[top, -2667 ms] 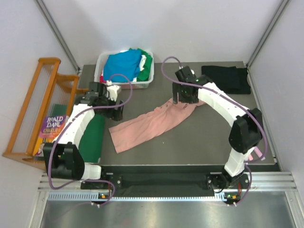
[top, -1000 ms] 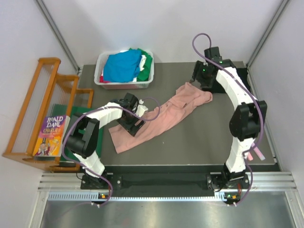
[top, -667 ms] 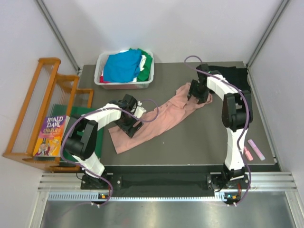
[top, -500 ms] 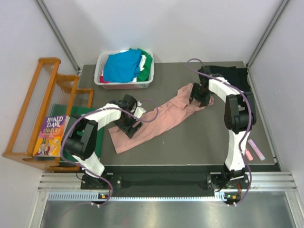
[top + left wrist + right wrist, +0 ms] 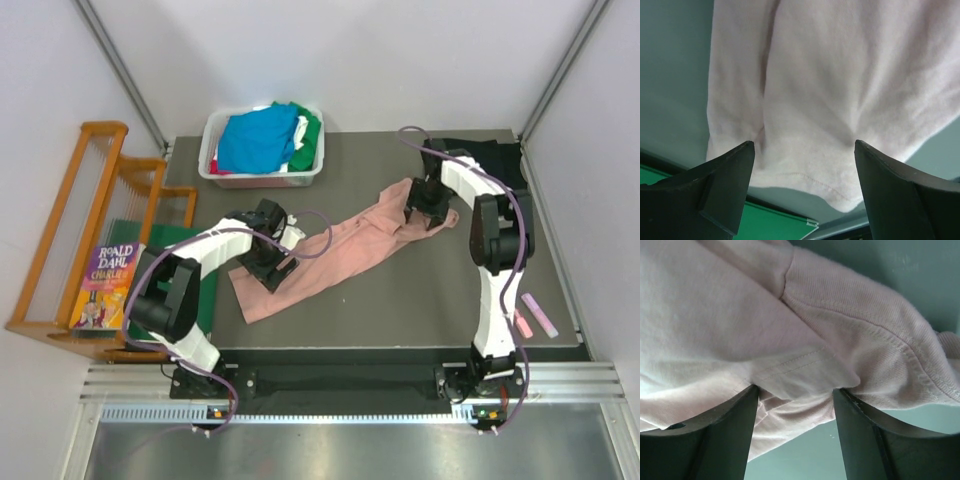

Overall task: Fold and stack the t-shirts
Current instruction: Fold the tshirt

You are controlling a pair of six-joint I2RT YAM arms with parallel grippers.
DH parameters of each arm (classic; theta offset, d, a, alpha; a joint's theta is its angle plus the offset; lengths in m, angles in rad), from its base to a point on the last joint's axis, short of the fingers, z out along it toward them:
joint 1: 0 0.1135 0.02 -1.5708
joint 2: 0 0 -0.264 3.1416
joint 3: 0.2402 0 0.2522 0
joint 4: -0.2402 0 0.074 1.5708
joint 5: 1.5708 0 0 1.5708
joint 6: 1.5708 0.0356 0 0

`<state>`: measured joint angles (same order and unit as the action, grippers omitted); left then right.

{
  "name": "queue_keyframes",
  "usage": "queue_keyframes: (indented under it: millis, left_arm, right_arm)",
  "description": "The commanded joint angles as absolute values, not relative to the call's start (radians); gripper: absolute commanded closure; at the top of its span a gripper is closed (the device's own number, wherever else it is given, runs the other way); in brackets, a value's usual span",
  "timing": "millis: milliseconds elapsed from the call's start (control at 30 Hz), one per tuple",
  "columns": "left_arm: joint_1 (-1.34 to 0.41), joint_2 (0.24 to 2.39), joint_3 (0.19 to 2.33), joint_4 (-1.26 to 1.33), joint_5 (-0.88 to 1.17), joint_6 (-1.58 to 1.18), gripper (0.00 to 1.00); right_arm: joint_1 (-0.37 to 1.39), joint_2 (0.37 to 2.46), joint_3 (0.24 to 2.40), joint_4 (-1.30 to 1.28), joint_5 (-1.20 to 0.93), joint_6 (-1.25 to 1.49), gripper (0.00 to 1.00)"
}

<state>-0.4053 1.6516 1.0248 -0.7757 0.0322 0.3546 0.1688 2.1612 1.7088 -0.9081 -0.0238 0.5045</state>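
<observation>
**On a grey table, two arms work a pink shirt from both ends**

From above, the dusty-pink t-shirt (image 5: 330,255) lies in a crumpled diagonal band across the grey table (image 5: 400,310). The left gripper (image 5: 268,262) sits over its near-left end and the right gripper (image 5: 430,205) over its far-right end. A black t-shirt (image 5: 500,160) lies flat at the far-right corner. Bright blue (image 5: 255,140) and green (image 5: 312,130) shirts fill a white bin (image 5: 212,150) at the far-left. A dark-green board (image 5: 205,290) lies along the table's left edge.

At the left wrist, the left gripper (image 5: 804,145) has its jaws spread wide, holding nothing. Its tips are poised over the stitched hem of the pink shirt (image 5: 830,75), with the green board (image 5: 770,220) just past that hem.

At the right wrist, the right gripper (image 5: 796,390) has its jaws drawn in on a bunched fold of the pink shirt (image 5: 715,315) beside a ribbed seam. The cloth fills the gap and touches both fingers.
</observation>
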Motion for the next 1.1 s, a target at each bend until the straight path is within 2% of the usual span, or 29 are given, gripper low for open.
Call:
queue_keyframes:
  millis: [0, 167, 333, 533, 667, 767, 967, 1067]
  left_arm:
    - [-0.400, 1.559, 1.029, -0.854, 0.052, 0.370, 0.15]
    - [-0.400, 1.497, 1.034, -0.908, 0.061, 0.347, 0.14]
    - [-0.400, 1.447, 1.052, -0.953, 0.118, 0.316, 0.14]
    - [-0.419, 1.428, 1.061, -0.957, 0.091, 0.304, 0.14]
    - [-0.431, 1.511, 1.088, -0.914, -0.029, 0.282, 0.15]
    - [-0.433, 1.601, 1.115, -0.865, -0.099, 0.270, 0.15]
    - [-0.443, 1.833, 1.219, -0.857, -0.152, 0.255, 0.17]
    - [-0.454, 1.877, 1.236, -0.848, -0.150, 0.258, 0.17]
  right_arm:
    - [0.164, 2.310, 1.886, -0.860, -0.047, 0.488, 0.38]
    - [0.187, 2.416, 2.090, -0.934, -0.086, 0.494, 0.38]
    - [0.209, 2.500, 2.178, -0.948, -0.140, 0.494, 0.38]
    - [0.216, 2.602, 2.325, -0.971, -0.221, 0.488, 0.38]
    - [0.206, 2.663, 2.445, -0.960, -0.360, 0.497, 0.38]
    - [0.195, 2.666, 2.441, -0.927, -0.394, 0.509, 0.38]
    - [0.146, 2.665, 2.448, -0.799, -0.479, 0.557, 0.37]
    - [0.121, 2.652, 2.451, -0.749, -0.486, 0.555, 0.36]
